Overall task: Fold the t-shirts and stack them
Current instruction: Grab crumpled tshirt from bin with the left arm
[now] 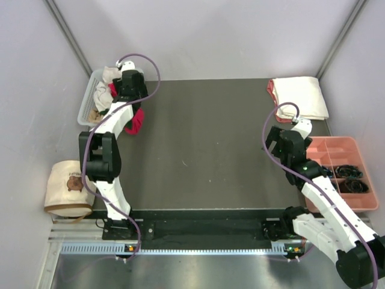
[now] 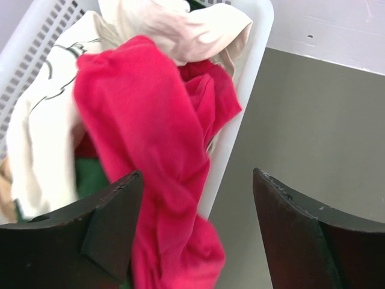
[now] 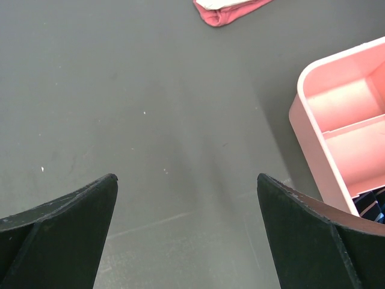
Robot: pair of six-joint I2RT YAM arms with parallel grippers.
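Here, the left end effector [image 2: 197, 180] hung over the white slatted basket [image 2: 255, 36] at the far left corner of the counter [image 1: 204, 144]. Its two dark fingers [image 2: 108, 223] stood apart, gripping nothing. The crimson t-shirt [image 2: 144, 120] lay between them, bunched into soft vertical folds. It lay beneath the tip of the left finger and was clear of the right one. This shirt was plain and saturated red. It spilled over the basket's near rim and trailed down onto the counter beside the basket.

Inside the basket, a cream-white t-shirt [image 2: 42, 138] with thin dark line markings sat to the left of the red cloth. A pale tan garment [image 2: 186, 24] was heaped on top at the far end. A patch of dark green cloth [image 2: 90, 180] showed low down, beside the left finger.

At the far right corner of the counter lay a folded cream-white shirt [image 1: 301, 95], flat and squared. It rested on a salmon-pink shirt [image 3: 228, 11] whose edge showed along the left side.

The right end effector [image 3: 186, 177] hovered over bare counter with its fingers wide apart and empty. It was just beside the pink compartment tray [image 1: 343, 171], which held dark items in its nearer cells. A round beige bag [image 1: 67, 188] with a brown bear print sat off the counter's left edge.
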